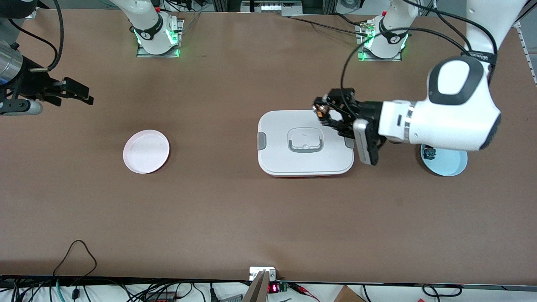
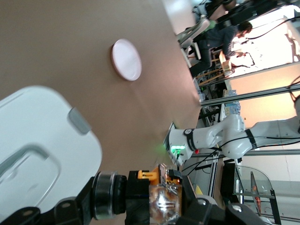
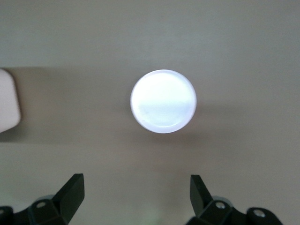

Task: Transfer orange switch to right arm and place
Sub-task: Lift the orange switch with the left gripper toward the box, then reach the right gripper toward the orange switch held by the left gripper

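Lunchbox: your white lidded plastic box (image 1: 305, 144) sits mid-frame;
Left gripper (image 1: 322, 112): over the box's upper edge, fingers clamped on the tiny orange-capped switch (image 1: 320, 111);
Right gripper (image 1: 77, 93): upper part of frame at the right arm's end, fingers apart, waiting;
Plate: round pink dish (image 1: 146, 151), lower than it.

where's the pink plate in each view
Front view: the pink plate lies on the bare table toward the right arm's end, well apart from the white box.
Left wrist view: the plate shows past the box's corner.
Right wrist view: the plate sits centred, between the right gripper's open fingers.
Shared landmark: the white box, whose edge shows in the right wrist view too.
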Controlling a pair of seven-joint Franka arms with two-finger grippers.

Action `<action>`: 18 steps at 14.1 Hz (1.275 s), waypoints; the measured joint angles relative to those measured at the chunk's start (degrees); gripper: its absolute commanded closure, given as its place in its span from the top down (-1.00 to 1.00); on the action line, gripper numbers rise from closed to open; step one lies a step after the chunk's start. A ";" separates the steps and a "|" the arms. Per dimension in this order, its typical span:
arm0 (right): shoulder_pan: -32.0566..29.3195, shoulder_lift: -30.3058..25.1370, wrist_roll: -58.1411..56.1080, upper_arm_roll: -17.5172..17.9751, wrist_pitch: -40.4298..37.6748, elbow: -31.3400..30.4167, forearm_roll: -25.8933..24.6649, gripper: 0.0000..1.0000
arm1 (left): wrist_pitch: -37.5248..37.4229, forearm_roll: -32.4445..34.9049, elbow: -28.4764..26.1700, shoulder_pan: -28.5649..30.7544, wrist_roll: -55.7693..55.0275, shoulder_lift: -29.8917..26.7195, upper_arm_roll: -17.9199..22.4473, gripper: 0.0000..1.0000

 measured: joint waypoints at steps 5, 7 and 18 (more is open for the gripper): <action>0.15 2.50 -0.20 0.43 -3.06 -0.13 15.22 1.00 | 9.12 -1.73 -2.19 1.48 16.73 -0.86 -7.20 -1.00; 0.27 3.74 -1.99 0.49 -3.97 -0.16 21.77 1.00 | 13.56 -7.50 -6.16 5.37 29.68 -0.87 -10.62 -1.00; 7.37 7.48 -7.81 0.96 -4.79 -5.01 51.69 1.00 | 37.60 -25.66 -16.98 4.45 59.88 -0.81 -19.96 -1.00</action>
